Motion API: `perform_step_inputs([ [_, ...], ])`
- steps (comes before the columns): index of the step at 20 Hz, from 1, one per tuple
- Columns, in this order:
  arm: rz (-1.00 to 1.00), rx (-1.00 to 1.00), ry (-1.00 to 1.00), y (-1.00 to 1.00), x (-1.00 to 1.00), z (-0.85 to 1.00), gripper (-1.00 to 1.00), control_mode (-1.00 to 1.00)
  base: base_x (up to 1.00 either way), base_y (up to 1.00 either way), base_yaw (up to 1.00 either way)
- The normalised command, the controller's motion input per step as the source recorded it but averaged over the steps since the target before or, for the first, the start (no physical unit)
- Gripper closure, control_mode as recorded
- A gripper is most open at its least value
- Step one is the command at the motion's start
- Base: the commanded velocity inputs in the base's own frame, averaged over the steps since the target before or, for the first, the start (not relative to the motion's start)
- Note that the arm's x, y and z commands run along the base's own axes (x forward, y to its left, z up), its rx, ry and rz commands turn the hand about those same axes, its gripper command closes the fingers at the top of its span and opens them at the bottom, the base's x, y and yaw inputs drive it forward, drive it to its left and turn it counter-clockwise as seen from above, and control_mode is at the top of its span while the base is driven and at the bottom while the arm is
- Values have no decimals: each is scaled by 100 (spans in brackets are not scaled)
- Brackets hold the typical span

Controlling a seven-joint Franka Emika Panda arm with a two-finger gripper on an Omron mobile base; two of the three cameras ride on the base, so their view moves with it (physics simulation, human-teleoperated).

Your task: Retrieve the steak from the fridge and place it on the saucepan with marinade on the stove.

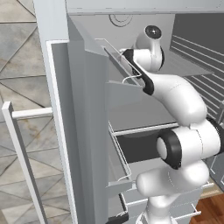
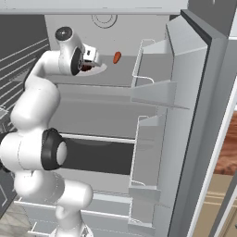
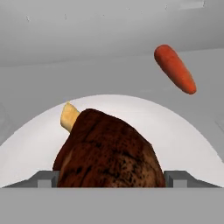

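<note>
Closest to the hand camera lay the steak point(image 3: 109, 151), a dark red-brown lump with a pale yellowish edge at its upper left, so near that it took up the lower middle of that view. Grey finger tips point(image 3: 47, 178) showed low on either side of the meat, well apart from each other, so the gripper point(image 2: 91, 61) stood spread wide with the steak between its jaws; whether the tips touched the meat could not be told. Under the steak sat a white plate point(image 3: 183, 144), its curved rim arching behind the meat. Beyond the plate, up and to the right, an orange carrot point(image 3: 175, 68) lay tilted on the grey shelf, apart from the plate.

From the right base camera the white arm reached up into the open fridge point(image 2: 194, 120), the gripper sitting over the plate on an upper shelf, with the carrot just to its right. Door bins lined the inside of the open door on that side. From the left base camera the other open door point(image 1: 83, 131) stood beside the arm, with its white bar handle point(image 1: 19, 144) in front of a tiled floor.
</note>
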Motion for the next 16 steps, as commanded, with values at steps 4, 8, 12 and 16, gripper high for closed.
perform_step_inputs([
  [4, 3, 0, -7, 0, -82, 7, 100, -100, 0, 0, 0],
  [8, 0, 0, -1, -1, -100, 3, 100, -100, 0, 0, 0],
  [12, 0, 0, 0, -12, -100, 4, 100, -100, 0, 0, 0],
  [16, 0, 0, 0, -12, -100, 4, 100, -100, 0, 0, 0],
])
